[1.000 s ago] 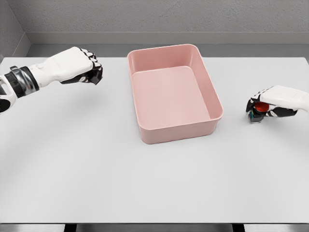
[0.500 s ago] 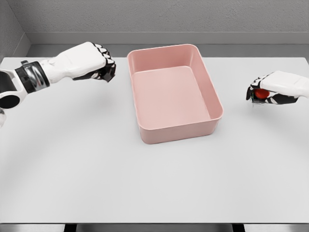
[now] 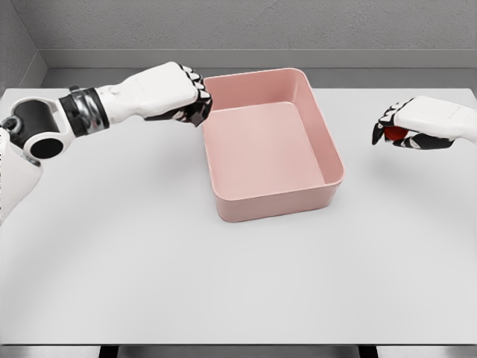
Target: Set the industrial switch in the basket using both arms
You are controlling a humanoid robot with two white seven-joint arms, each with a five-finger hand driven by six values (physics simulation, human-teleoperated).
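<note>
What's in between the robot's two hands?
In the head view, the pink basket sits between the left hand and the right hand, which holds the switch.

One pink basket [image 3: 332,160], one industrial switch [image 3: 390,133], one white table [image 3: 149,253], and two robot hands.

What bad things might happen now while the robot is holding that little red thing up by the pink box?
1. The right hand holds the switch above the table, well to the right of the basket. If the grip slips, it may land on the table, not inside.
2. The left hand, fingers curled, is right at the basket's left rim. It could bump the basket and shift it.
</note>
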